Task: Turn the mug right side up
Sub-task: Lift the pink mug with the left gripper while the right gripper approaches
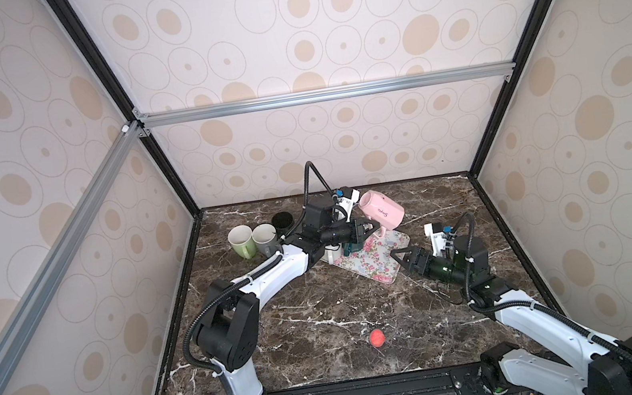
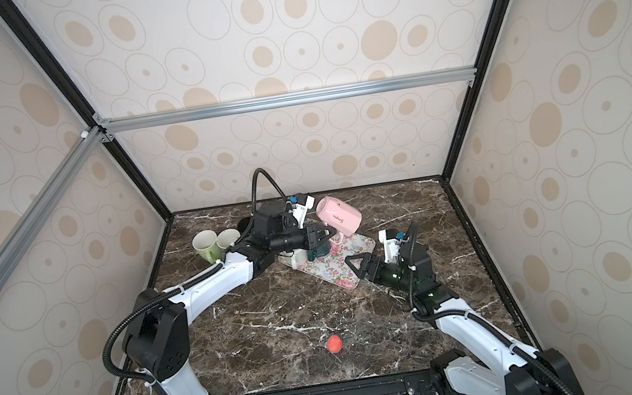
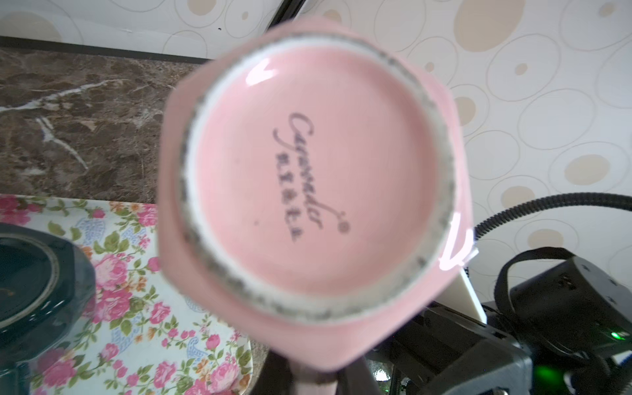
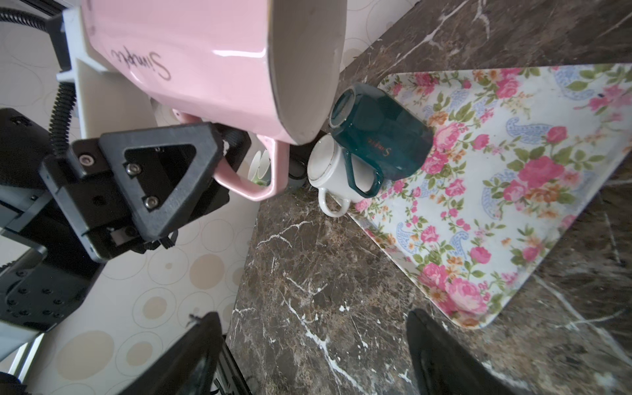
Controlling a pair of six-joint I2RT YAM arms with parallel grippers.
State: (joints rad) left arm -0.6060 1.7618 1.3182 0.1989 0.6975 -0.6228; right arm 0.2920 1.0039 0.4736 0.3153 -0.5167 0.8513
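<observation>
The glossy, faceted pink ceramic mug [image 1: 382,211] hung tilted over the left tool [image 1: 375,228] pinching its handle; the right tool [image 1: 397,255] stood spread.

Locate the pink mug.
In both top views the pink mug hangs tilted at centre back, its handle in the left gripper, beside the far edge of the floral tray.

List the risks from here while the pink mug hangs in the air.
1. The left gripper holds the pink faceted ceramic mug by its thin handle alone; the body could swing or slip.
2. The upside-down dark green mug on the floral tray and the small white mug beside it stand close below; a drop or low turn might strike them.
</observation>
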